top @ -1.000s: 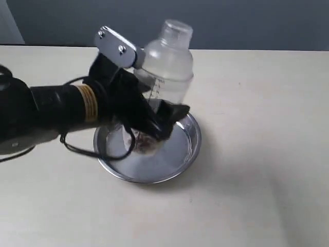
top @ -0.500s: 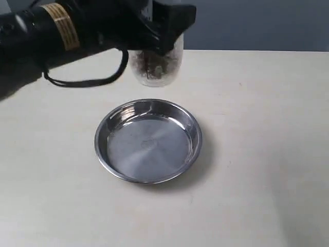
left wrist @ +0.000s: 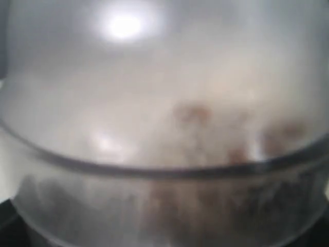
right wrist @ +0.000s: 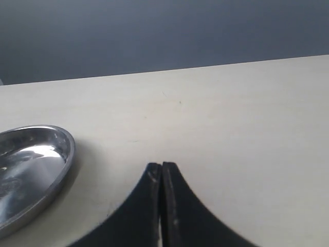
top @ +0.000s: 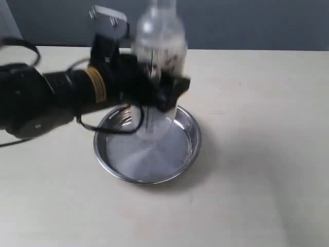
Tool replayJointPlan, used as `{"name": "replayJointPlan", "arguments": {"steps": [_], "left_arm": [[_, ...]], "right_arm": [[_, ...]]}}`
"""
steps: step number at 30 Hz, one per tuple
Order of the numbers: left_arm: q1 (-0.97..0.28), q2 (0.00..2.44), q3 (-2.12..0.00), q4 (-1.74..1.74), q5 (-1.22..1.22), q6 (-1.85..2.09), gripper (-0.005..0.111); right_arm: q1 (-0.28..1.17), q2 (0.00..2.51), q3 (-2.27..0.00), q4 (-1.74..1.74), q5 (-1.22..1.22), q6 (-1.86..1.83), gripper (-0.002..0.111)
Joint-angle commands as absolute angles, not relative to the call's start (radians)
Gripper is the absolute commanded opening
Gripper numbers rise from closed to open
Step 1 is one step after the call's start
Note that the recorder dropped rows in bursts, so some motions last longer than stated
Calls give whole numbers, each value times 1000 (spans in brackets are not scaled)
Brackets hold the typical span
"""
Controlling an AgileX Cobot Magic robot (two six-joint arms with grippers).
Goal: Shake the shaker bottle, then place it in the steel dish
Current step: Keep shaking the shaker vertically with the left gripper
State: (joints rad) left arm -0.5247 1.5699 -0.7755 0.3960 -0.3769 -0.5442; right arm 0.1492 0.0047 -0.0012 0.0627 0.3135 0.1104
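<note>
The bottle [top: 157, 46] is blurred in the exterior view. Its cap is cut off by the top edge and its scale cannot be read. Its middle is covered by the left gripper [top: 163, 92], and part of the far rim of the dish [top: 149, 179] is hidden behind both. Whether the bottle's base touches the dish cannot be told. In the left wrist view only blurred plastic and smudged brown bits [left wrist: 193, 114] are made out.

The bottle [top: 157, 36] is clear, with brown bits [top: 172, 57] and a black scale [top: 149, 72]. The dish [top: 177, 154] is shiny silver. The desk [top: 257, 154] is pale cream. The left arm [top: 46, 95] is black with a tan band [top: 96, 85]. The wall [top: 257, 20] is slate grey.
</note>
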Motion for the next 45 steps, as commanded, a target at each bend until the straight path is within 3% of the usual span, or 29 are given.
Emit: {"name": "replayJointPlan", "arguments": {"steps": [1, 7, 10, 13, 16, 18, 22, 24, 26, 28, 30, 33, 37, 42, 45], "left_arm": [[-521, 1399, -842, 402, -471, -530, 0], [-510, 1566, -726, 332, -453, -547, 0], [-510, 1440, -776, 363, -587, -563, 0], [-518, 1353, -829, 435, -488, -540, 0], [-530, 1469, -740, 429, -357, -540, 0], [-523, 1532, -700, 385, -429, -542, 0], [-520, 1352, -802, 412, -528, -504, 0], [-520, 1447, -739, 389, -413, -509, 0], [-520, 1561, -677, 332, -457, -523, 0], [-520, 1423, -753, 361, -549, -503, 0], [-522, 1346, -819, 379, -470, -460, 0], [-540, 1561, -682, 314, -393, -472, 0], [-538, 1346, -822, 339, -457, -393, 0], [-540, 1551, -700, 250, -411, -453, 0], [-540, 1479, -732, 278, -527, -487, 0]], "right_arm": [[151, 0, 0, 61, 305, 108, -1], [151, 0, 0, 61, 305, 108, -1], [151, 0, 0, 61, 305, 108, -1], [151, 0, 0, 61, 305, 108, -1], [151, 0, 0, 61, 305, 108, -1], [151, 0, 0, 61, 305, 108, -1], [151, 0, 0, 61, 305, 108, -1], [151, 0, 0, 61, 305, 108, -1], [151, 0, 0, 61, 305, 108, -1], [151, 0, 0, 61, 305, 108, -1], [151, 0, 0, 61, 305, 108, -1], [151, 0, 0, 61, 305, 108, -1], [151, 0, 0, 61, 305, 108, -1], [151, 0, 0, 61, 305, 108, -1], [151, 0, 0, 61, 305, 108, -1]]}}
